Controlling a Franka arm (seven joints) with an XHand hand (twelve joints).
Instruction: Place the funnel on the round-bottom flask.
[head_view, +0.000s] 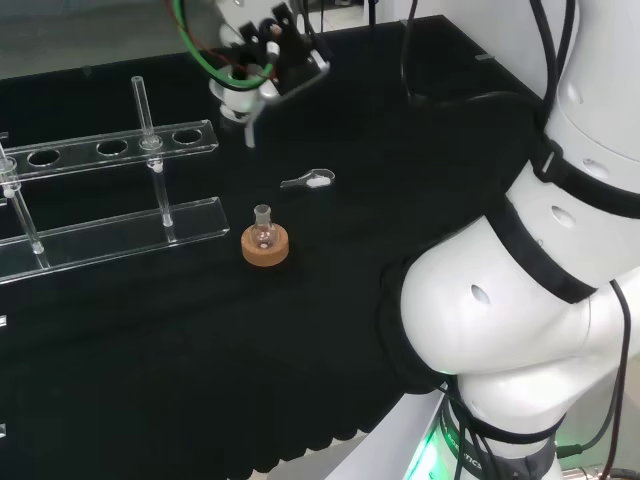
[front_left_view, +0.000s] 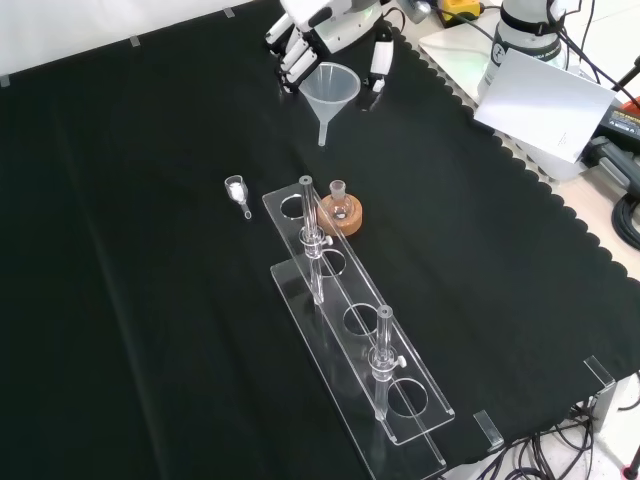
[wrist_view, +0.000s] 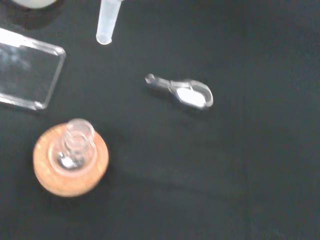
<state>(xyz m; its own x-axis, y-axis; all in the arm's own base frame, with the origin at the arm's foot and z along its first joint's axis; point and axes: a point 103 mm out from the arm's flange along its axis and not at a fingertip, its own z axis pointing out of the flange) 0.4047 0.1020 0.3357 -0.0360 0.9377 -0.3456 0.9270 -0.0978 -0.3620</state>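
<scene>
- You have the black and white hand (front_left_view: 335, 25) at the top centre of the front view, its fingers curled round the rim of the clear plastic funnel (front_left_view: 331, 90), which hangs upright in the air with its stem pointing down at the cloth.
- In the head view the hand (head_view: 262, 55) sits at the top, left of centre, with the funnel (head_view: 243, 100) below it.
- Your small clear round-bottom flask (front_left_view: 339, 200) stands upright on a cork ring stand (front_left_view: 343, 217) near the middle of the front view, below the funnel and well apart from it.
- In the head view the flask (head_view: 264, 232) and cork ring (head_view: 266, 248) lie left of centre, below the funnel's stem.
- A small clear scoop with white powder (front_left_view: 238, 190) lies on the black cloth (front_left_view: 120, 300), left of the flask in the front view.
- A clear acrylic tube rack (front_left_view: 350, 320) runs from just beside the flask toward the lower right of the front view.
- Through the wrist view you see the funnel's stem tip (wrist_view: 107, 22), the scoop (wrist_view: 185, 92) and the flask in its cork ring (wrist_view: 72, 155).
</scene>
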